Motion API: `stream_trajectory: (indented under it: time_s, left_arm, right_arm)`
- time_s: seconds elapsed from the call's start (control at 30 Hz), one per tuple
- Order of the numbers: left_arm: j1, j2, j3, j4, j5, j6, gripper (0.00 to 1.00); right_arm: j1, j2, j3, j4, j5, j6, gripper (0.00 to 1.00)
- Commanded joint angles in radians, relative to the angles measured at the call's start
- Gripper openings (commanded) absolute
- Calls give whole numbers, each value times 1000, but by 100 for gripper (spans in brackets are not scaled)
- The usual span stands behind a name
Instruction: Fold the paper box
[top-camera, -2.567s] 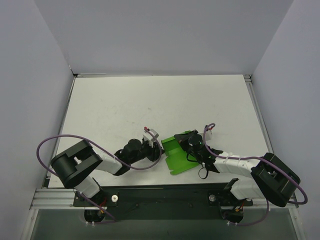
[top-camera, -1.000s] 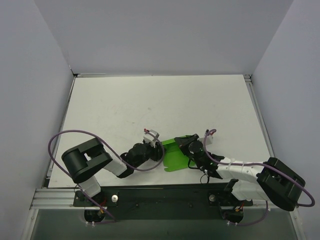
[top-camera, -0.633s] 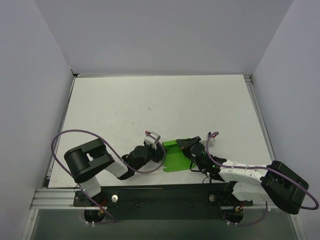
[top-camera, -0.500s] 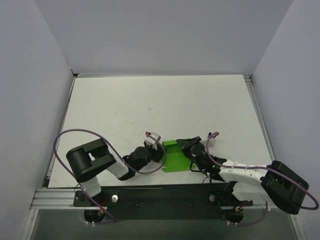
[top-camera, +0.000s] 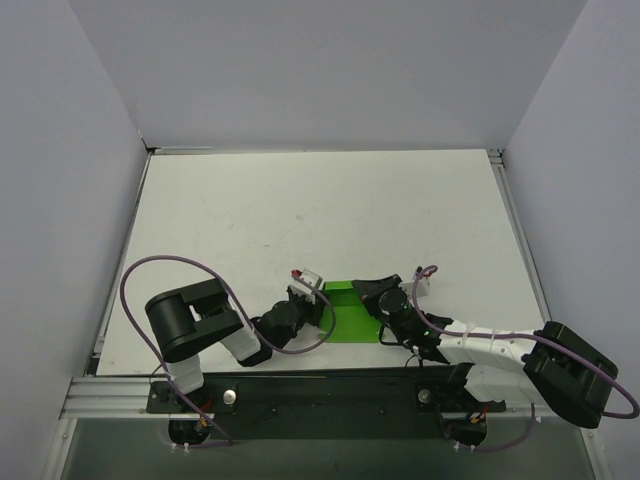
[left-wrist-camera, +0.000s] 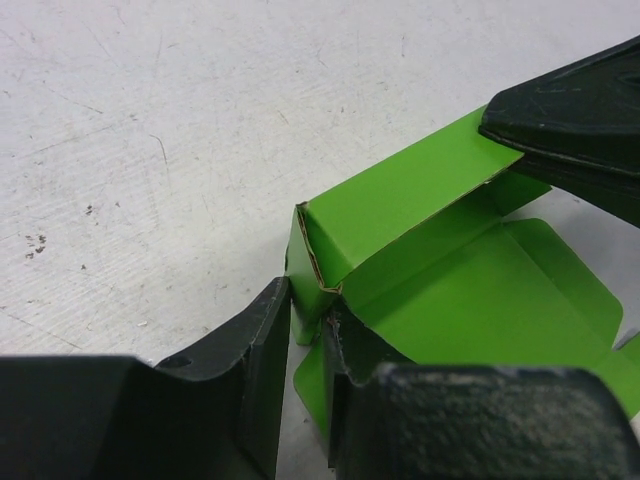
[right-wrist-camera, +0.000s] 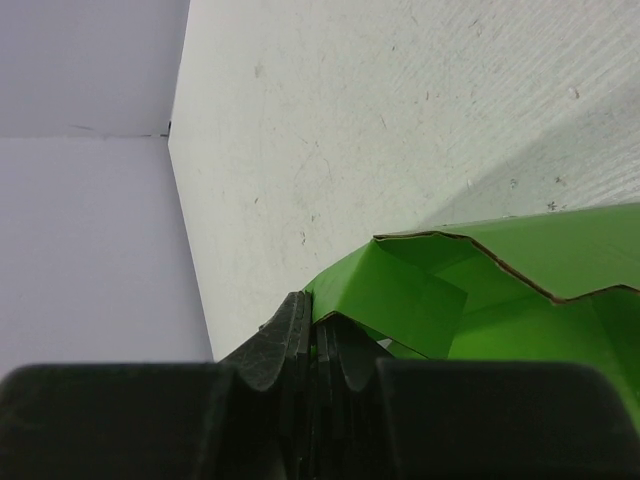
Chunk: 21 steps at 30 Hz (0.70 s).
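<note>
Left tool (left-wrist-camera: 308, 315) has its jaws a narrow gap apart straddling the near corner of the paper box (left-wrist-camera: 450, 300), not visibly pinching yet, so I'd seat that wall deeper before squeezing or the thin card buckles. Past it the right tool (right-wrist-camera: 313, 322) is clamped tight on the box's far edge, and should just anchor it there, near the front of the surface (top-camera: 300, 220).

You are looking at the bright green paper box (top-camera: 352, 320), its cut edges showing thin brown, on a white table (top-camera: 300, 200) flecked with grey scuffs, the black left gripper (left-wrist-camera: 307, 318) at its nine o'clock and black right gripper (right-wrist-camera: 318, 322) at three, purple cables (top-camera: 160, 260) trailing, pale lilac walls (top-camera: 330, 70) surrounding.
</note>
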Motion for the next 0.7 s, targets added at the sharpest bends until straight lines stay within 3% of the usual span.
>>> stream_trajectory:
  time_s: [0.0, 0.27, 0.43, 0.67]
  left_arm:
    - [-2, -6, 11, 49, -167, 29, 19]
    - [-31, -18, 104, -210, -360, -3, 1]
    - [-31, -4, 159, -374, -455, -55, 0]
    - [-32, 31, 213, -478, -547, -80, 0]
  right_arm:
    - [15, -12, 7, -162, 23, -25, 0]
    - [27, -26, 45, -263, 32, 4, 0]
    - [39, -39, 70, -344, 51, 21, 0]
    - [48, -37, 76, -364, 57, 35, 0]
